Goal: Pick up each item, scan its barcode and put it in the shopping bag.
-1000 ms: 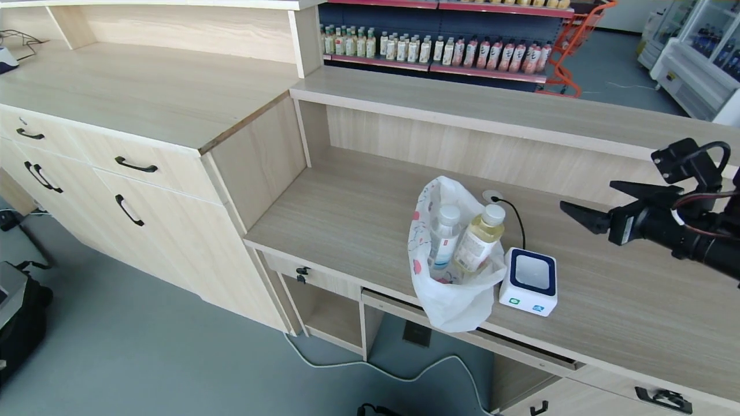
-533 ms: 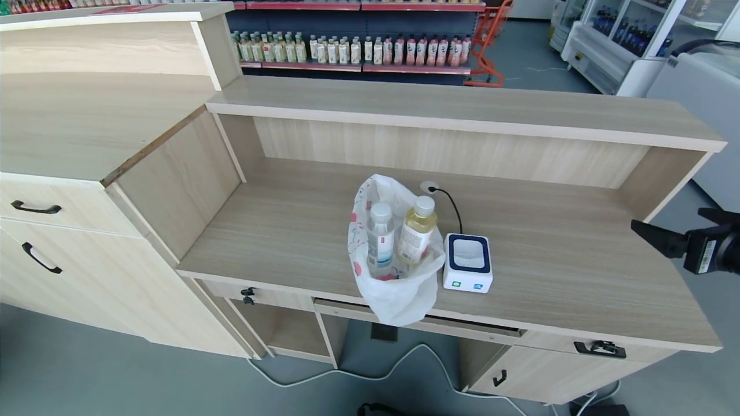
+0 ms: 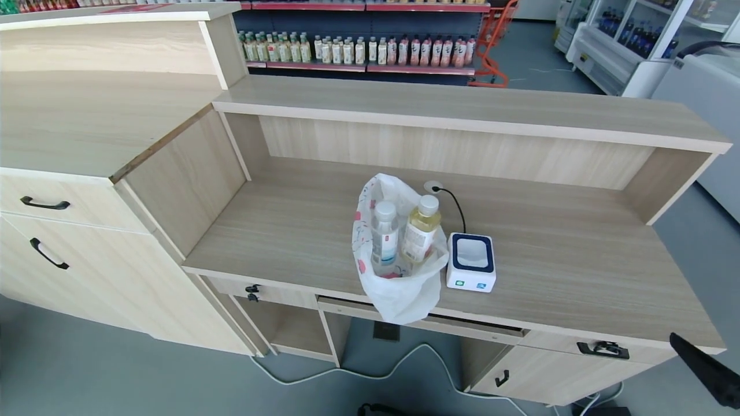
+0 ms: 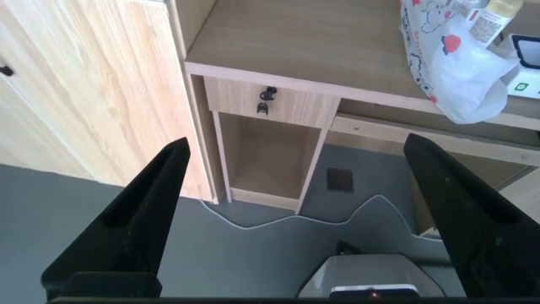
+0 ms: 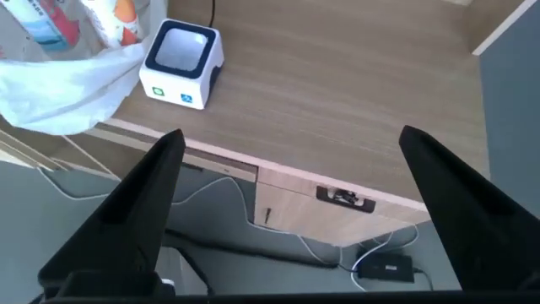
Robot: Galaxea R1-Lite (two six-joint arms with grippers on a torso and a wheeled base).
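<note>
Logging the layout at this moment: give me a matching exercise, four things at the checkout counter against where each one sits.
Things:
1. barcode scanner
2. clear bottle
3. yellow-drink bottle
4. shopping bag

Places:
A. hangs over the counter's front edge
B. in the shopping bag, on the side next to the barcode scanner
C. in the shopping bag, on the side away from the barcode scanner
D. stands on the counter right beside the shopping bag

Pairs: 1-D, 2-C, 3-B, 4-A
</note>
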